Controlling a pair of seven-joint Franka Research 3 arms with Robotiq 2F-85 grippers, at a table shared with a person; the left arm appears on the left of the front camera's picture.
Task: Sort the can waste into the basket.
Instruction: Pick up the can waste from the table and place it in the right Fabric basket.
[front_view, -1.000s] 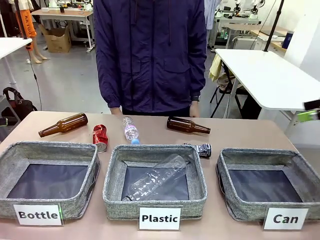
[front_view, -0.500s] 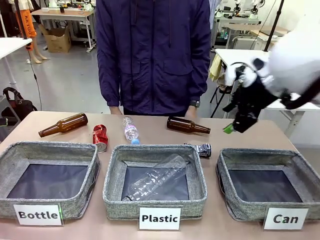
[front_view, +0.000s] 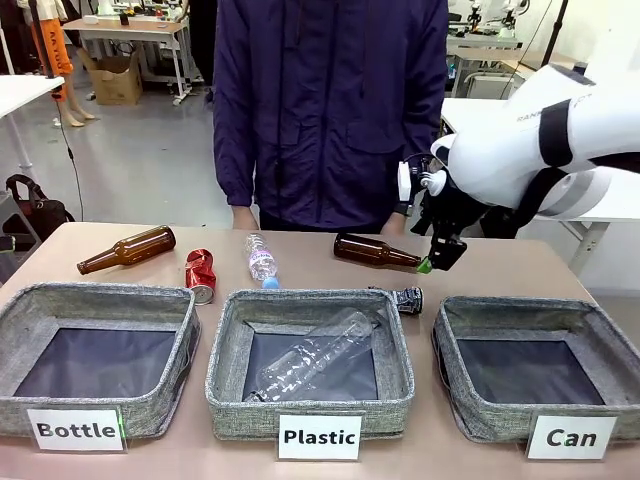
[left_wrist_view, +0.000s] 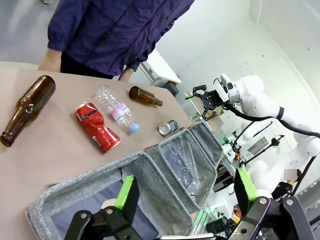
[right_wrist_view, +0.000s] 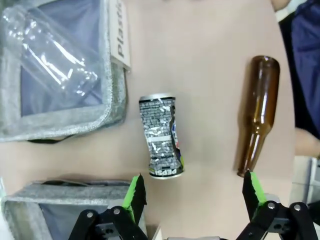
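Baskets sat nearest me in a row on the worktop (front_view: 520, 272): Bottle basket (front_view: 160, 415) on the left, Plastic basket (front_view: 240, 410) in the middle with a clear bottle (front_view: 315, 362) lying in it, Can basket (front_view: 495, 420) on the right. My left pincer (left_wrist_view: 186, 192) hung clear of the Bottle basket with its jaws apart, nothing between them. Just beyond the Plastic basket's far right corner lay the silver can (front_view: 405, 298) on its side, outside the Can basket. The red can (front_view: 200, 274) lay just behind the Bottle basket's far right corner, beside a small plastic bottle (front_view: 261, 260). My right pincer (front_view: 436, 258) hovered above the silver can, jaws wide and gripping nothing; in its wrist view the can lay on the worktop ahead of the fingers. Farther back, one brown bottle (front_view: 128, 249) lay at the left and another (front_view: 375, 251) just beside the right pincer. A person (front_view: 330, 100) stood at the far edge.
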